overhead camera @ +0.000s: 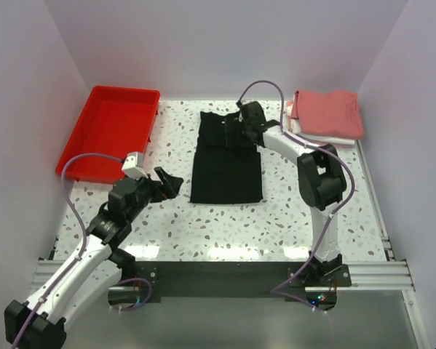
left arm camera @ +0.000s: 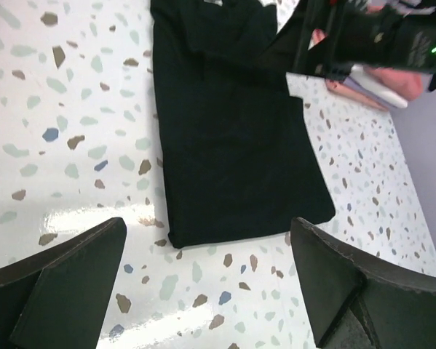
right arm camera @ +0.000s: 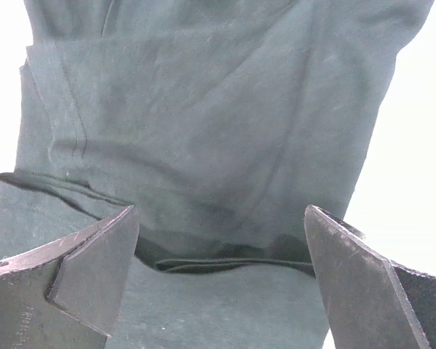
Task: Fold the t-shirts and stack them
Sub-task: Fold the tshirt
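Black cloth marks the shirt in hand: the black t-shirt lies flat in the middle of the table, nearer the far edge, narrowed to a long strip with its sleeves turned in. In the far right corner sits a stack of folded t-shirts, salmon-red on top with white and pale pink edges showing beneath. So those look finished, and the black one seems about halfway through. It likely needs folding across its length and then moving onto the stack.

The right claw hangs low over the far end of the black t-shirt with its jaws spread wide and nothing between them. Whether it touches the cloth I cannot tell. The left claw is open and empty too, just off the strip's near left corner and pointing at it. A red tray in the far left corner shows no shirts inside.
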Robot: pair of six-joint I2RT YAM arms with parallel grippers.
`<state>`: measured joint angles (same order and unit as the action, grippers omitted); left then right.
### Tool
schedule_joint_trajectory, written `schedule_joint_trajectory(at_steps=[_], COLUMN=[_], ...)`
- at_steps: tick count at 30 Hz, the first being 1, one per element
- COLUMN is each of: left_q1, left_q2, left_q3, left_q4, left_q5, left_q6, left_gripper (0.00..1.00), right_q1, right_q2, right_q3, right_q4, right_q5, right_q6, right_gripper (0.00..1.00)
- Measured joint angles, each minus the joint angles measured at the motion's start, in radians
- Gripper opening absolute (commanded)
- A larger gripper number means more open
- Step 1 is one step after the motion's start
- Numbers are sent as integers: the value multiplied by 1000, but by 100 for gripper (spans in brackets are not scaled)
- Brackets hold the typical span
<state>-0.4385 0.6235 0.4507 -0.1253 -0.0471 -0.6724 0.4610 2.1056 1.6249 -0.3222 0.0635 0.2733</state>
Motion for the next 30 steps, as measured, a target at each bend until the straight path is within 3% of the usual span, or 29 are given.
schedule_joint_trajectory(at_steps=[5, 14, 23, 27, 30], left_q1=[0, 0, 0, 0, 0], left_q2=[86, 296, 494, 584, 638], left_q3=[-42, -74, -117, -117, -117], left_q4=[17, 152, 251, 303, 343], left_q5=[48, 202, 335, 370, 388], left_q6=[-16, -16, -13, -6, -3], left_gripper=[100, 99, 78, 62, 57], right_q1=[-19, -9, -10, -10, -10], right_q2=[-75, -560, -741, -779, -806], right_q3=[-37, -466, -731, -762, -762], right_q4=[-9, 32, 27, 9, 8], right_q5=[-2, 20, 62, 74, 75], right_q6=[-6, 68, 135, 138, 138], right_gripper=[99, 99, 99, 99, 99])
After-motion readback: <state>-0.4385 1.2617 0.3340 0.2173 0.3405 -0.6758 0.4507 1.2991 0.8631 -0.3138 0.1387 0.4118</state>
